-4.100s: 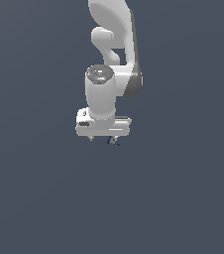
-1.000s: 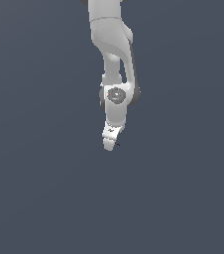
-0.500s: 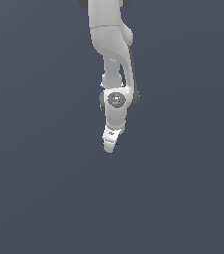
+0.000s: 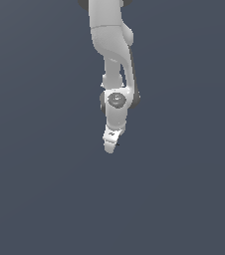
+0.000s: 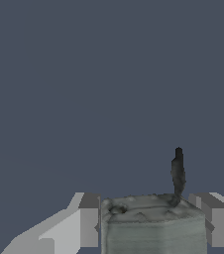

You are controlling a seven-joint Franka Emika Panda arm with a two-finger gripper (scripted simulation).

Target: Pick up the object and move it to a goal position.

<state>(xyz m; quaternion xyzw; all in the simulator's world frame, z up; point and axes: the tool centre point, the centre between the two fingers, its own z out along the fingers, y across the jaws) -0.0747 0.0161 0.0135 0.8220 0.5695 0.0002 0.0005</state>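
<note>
Holding the object [image 5: 153,223] between my two fingers [image 5: 86,221], I have my end effector [image 4: 110,143] clamped on it from both sides, one flat pad against each flank. In the wrist view it fills the whole gap between the pads as a pale grey-green block with a mottled face, and a thin dark stalk [image 5: 178,171] rises from one corner of it, close beside one finger. The grip sits on the block's body and not on the stalk, which I judge is the sound choice: the broad flanks give the pads something to press on, while the stalk looks too slender to bear a squeeze.

In the exterior view my arm [image 4: 112,55] hangs down with the wrist tilted, the fingers aimed down and a little toward the exterior view's left. There the object shows only as a dark speck at the fingertips, perhaps no more than shadow. No desk edge shows in either view, so I cannot tell how high I am carrying it.

The stalk is the long axis as far as I can see; it sticks out sideways, across the line of my fingers
</note>
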